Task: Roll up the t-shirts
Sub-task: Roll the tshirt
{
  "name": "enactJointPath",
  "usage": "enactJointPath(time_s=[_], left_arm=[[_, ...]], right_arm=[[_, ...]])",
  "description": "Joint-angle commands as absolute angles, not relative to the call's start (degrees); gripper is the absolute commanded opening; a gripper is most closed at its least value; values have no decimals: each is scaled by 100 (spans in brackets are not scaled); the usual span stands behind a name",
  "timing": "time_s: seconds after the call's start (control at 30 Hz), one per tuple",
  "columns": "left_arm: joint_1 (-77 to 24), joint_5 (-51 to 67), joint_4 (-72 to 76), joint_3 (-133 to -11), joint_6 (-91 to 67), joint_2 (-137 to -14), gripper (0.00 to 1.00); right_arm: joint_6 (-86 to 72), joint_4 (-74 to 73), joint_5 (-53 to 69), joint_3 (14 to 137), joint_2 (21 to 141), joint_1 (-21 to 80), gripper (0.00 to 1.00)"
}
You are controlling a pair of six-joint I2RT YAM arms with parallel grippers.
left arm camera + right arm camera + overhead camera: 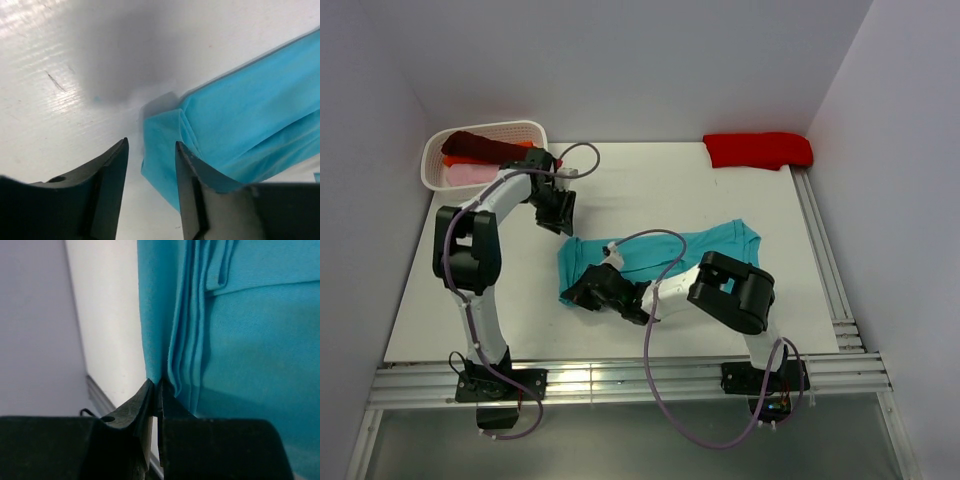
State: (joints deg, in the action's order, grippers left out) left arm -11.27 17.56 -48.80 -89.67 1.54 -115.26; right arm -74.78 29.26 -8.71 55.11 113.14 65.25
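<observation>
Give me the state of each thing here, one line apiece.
teal t-shirt: partly folded, flat on the table.
red t-shirt: bundled at the far right corner.
basket: holds maroon shirt, pink shirt.
left gripper: open, holding nothing.
right gripper: shut on the teal t-shirt's edge.

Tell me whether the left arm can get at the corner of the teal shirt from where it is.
Probably yes. The left gripper hangs open right over the teal t-shirt at its folded corner, with only bare table beside it and nothing in between. The right gripper pinches another edge, apart from it.
</observation>
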Motion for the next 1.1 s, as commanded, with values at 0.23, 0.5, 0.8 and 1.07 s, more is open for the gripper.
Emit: enactJointPath(time_s=[0.23, 0.5, 0.8, 1.07], left_arm=[[-977, 2222, -5159, -9176, 527, -10706, 53], [-598, 2592, -5080, -8500, 773, -10643, 50], [-659, 3014, -4826, -8078, 729, -10714, 49], [-931, 3103, -4518, -7752, 537, -10872, 47]], right_arm=[[-8534, 4447, -1194, 4563, 10732, 6363, 1], [-8850, 4334, -1591, 4043, 10442, 6372, 0], [-9008, 3745, -1757, 3938, 10363, 6399, 0], [-9071, 3139, -1863, 3981, 10301, 6460, 0]])
